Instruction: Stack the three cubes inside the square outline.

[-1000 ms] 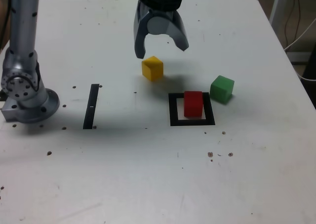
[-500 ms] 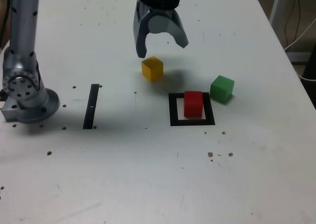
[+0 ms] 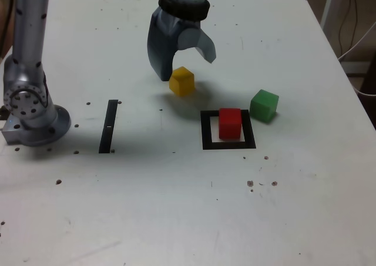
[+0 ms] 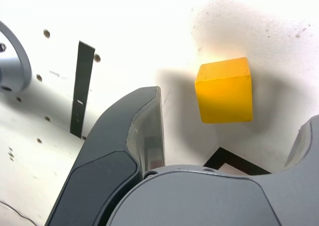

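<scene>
— Where are the jaws?

— I've got the gripper (image 3: 184, 63) hanging over the yellow cube (image 3: 181, 81), jaws spread wide and holding nothing. In the exterior view one jaw tip sits just beside the cube on its left; the other is above and to its right. From the wrist view the cube (image 4: 224, 90) lies between the jaws, on the bench (image 3: 176, 207).

— And the rest?

— I see the red cube (image 3: 230, 123) standing inside the square outline (image 3: 206, 130). The green cube (image 3: 264, 105) sits just outside the outline's far corner, on the exterior view's right. The black strip (image 3: 108, 125) lies well apart, toward the arm's base (image 3: 29, 110).
</scene>
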`<state>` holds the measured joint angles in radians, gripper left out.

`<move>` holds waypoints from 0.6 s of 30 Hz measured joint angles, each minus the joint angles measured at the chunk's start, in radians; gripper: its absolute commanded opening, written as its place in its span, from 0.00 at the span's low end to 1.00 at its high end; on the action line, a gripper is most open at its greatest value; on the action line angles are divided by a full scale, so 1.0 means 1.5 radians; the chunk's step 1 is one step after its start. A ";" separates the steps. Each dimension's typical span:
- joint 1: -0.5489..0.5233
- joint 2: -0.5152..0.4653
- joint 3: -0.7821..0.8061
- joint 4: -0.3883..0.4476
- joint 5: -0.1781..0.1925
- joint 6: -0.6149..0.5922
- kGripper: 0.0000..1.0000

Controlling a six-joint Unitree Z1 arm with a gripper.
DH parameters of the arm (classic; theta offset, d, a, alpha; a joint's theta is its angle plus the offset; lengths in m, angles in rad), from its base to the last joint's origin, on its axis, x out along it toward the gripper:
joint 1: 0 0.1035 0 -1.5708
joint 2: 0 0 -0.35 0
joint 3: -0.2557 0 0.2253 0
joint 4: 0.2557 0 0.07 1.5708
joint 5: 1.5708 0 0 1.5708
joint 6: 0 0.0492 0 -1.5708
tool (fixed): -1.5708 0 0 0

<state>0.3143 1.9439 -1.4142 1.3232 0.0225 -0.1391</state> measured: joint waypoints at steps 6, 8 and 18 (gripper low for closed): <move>0.007 0.000 -0.001 -0.007 -0.016 -0.023 0.97; 0.011 0.000 0.000 -0.007 -0.021 -0.024 0.97; 0.019 0.003 0.023 -0.015 -0.037 -0.024 0.97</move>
<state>0.3431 1.9479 -1.3793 1.3001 -0.0324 -0.1746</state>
